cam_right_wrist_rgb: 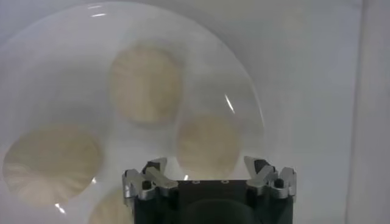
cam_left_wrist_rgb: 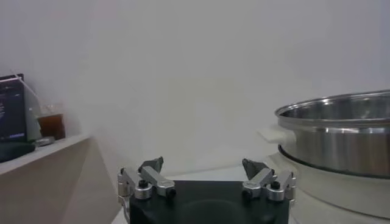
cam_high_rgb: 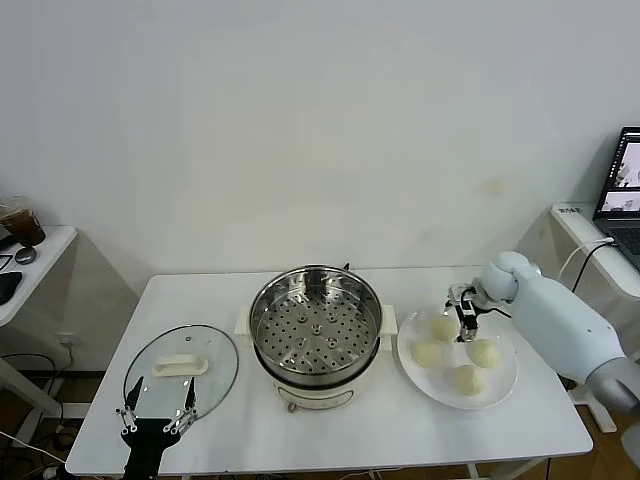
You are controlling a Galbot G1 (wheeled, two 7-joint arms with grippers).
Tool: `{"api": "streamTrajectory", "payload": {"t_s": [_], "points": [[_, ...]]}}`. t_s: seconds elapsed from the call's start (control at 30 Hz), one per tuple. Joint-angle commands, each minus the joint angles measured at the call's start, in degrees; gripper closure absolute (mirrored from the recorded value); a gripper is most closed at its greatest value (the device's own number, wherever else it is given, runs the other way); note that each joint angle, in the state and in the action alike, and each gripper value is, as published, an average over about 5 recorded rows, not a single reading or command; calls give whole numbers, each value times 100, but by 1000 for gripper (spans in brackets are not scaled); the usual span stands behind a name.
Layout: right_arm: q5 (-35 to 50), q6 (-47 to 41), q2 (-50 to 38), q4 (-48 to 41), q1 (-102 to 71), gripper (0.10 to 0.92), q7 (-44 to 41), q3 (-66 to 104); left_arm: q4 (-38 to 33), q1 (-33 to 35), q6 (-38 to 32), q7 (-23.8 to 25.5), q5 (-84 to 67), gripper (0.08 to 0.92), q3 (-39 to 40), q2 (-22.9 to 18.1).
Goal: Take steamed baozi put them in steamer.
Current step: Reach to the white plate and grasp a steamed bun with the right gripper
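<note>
Pale cream baozi [cam_high_rgb: 444, 327], four in all, are seen on a white plate [cam_high_rgb: 502, 384] at the right of the white surface [cam_high_rgb: 330, 425], beside the empty steel steamer [cam_high_rgb: 316, 321]. The right gripper [cam_high_rgb: 465, 322], fingers spread, is poised directly over the rear buns and is nearer. The left gripper [cam_high_rgb: 158, 417], fingers open, is parked by a glass lid [cam_high_rgb: 215, 365]. A plain wall stands behind.

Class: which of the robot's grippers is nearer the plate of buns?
Right. The right gripper hangs over the plate, among the buns; the left gripper sits across the table by the glass lid.
</note>
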Motion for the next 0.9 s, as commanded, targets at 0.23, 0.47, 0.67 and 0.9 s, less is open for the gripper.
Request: {"api": "streamTrajectory", "payload": {"t_s": [0.23,0.47,0.67,0.9], "points": [[-5,-156,329,-304,155,320,45,-272,10,-14,-12,1,10,177,-44,8],[-6,-195,263,-214,180,420,8,-363,0,-15,-18,0,4,177,-75,6],[102,-195,131,-69,206,498,-3,-394,-16,-10,-24,-2,5,177,-68,-8],[530,-144,-252,399,521,630,-2,-585,-88,1,-16,2,9,177,-57,-2]]}}
